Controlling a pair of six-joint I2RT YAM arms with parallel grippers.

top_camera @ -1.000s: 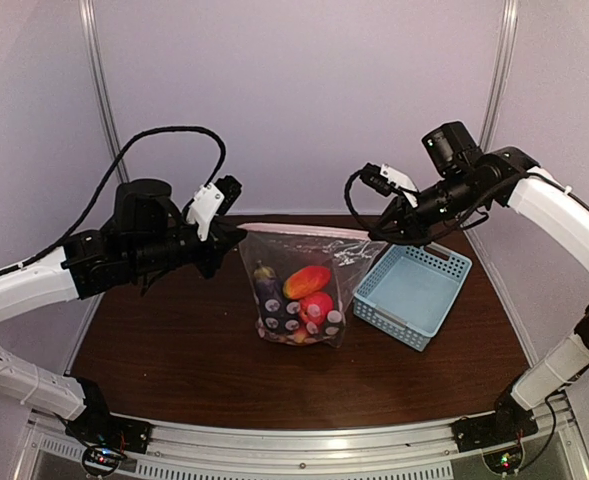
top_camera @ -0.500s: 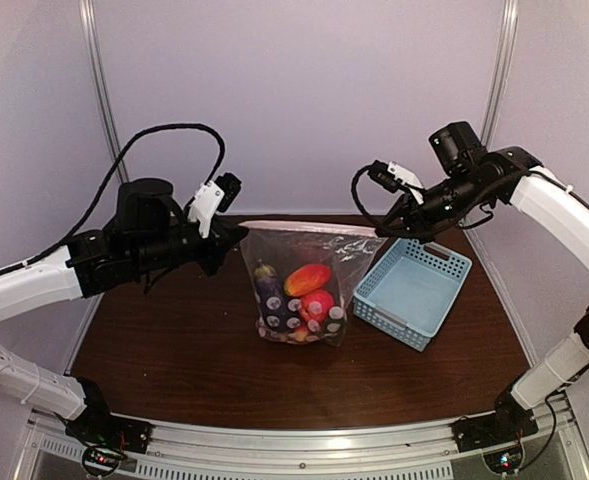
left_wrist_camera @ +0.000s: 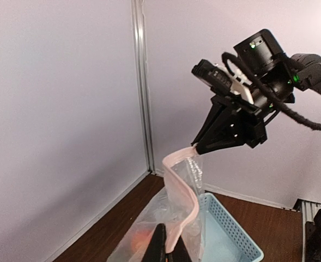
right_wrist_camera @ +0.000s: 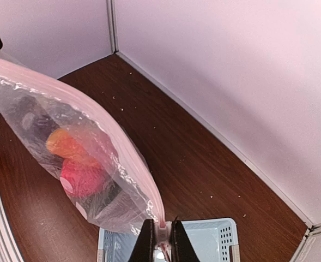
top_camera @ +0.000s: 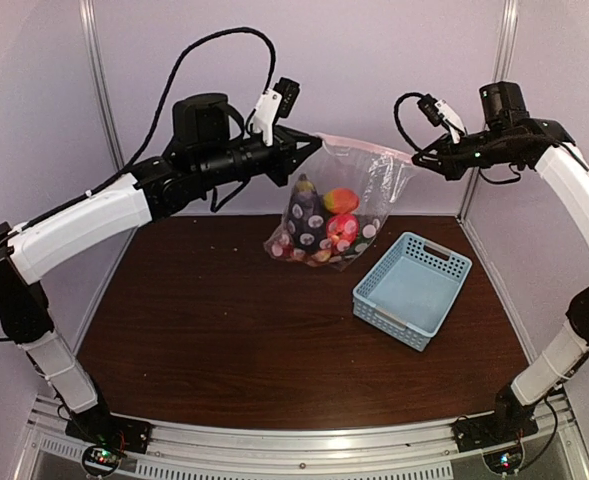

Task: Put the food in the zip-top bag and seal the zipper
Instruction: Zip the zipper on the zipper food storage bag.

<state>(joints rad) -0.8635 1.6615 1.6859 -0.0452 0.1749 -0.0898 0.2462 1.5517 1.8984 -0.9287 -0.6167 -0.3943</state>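
The clear zip-top bag (top_camera: 349, 190) hangs in the air high above the table, stretched between both grippers. Its pinkish-white zipper (top_camera: 359, 144) runs along the top edge. Inside lie the dark purple eggplant (top_camera: 303, 212), an orange-red piece (top_camera: 342, 200), a red tomato (top_camera: 342, 226) and small red fruits at the bottom. My left gripper (top_camera: 309, 143) is shut on the zipper's left end (left_wrist_camera: 176, 229). My right gripper (top_camera: 419, 157) is shut on the zipper's right end (right_wrist_camera: 161, 226). In the right wrist view the orange piece (right_wrist_camera: 66, 143) and tomato (right_wrist_camera: 81, 176) show through the plastic.
A light-blue slotted basket (top_camera: 411, 288) stands on the brown table (top_camera: 204, 340) at the right, below the right gripper; it also shows in the left wrist view (left_wrist_camera: 225, 240) and the right wrist view (right_wrist_camera: 214, 234). White walls and a corner post close the back.
Both arms have risen sharply, lifting the bag with the food off the table into the air. The bag now hangs tilted, held by both ends of the zipper.
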